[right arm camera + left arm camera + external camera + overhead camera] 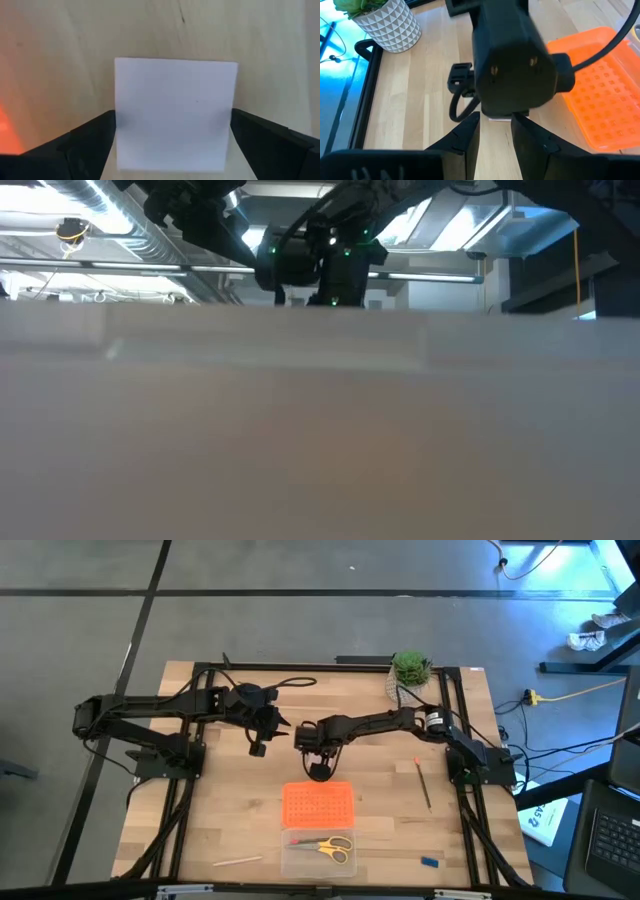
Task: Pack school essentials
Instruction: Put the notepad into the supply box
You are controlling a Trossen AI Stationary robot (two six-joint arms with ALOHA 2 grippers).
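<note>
My right gripper (318,772) sits mid-frame in the high view, just above the orange lid (318,807) of the clear case (318,854), w/ the pale pink square pad (175,112) between its fingers (82,142): the right wrist view shows the pad filling centre frame, a finger at each side edge, so I read the jaws as spread around it and touching or nearly so, tho I can't confirm a firm pinch. Left gripper (257,748) hangs just left of centre, jaws nearly together w/ nothing in them, pointing at the right arm's wrist. Risks as I judge them: the pad lies flat on the table (230,810), so the fingers may skate over it or nip only the top sheets and fan it; the two wrists are close, so any left-arm swing could clip the right. The lid is in the way directly below in frame, so a low drag toward the case would snag its edge. Yellow-handled scissors (333,846) are already in the case; a pencil (423,784) at right, a pale pen (237,861) lower left and a tiny blue piece (429,862) lower right are still loose. Open room: bare wood left of the lid and around the right side; potted plant (410,670) upper right is well clear.
</note>
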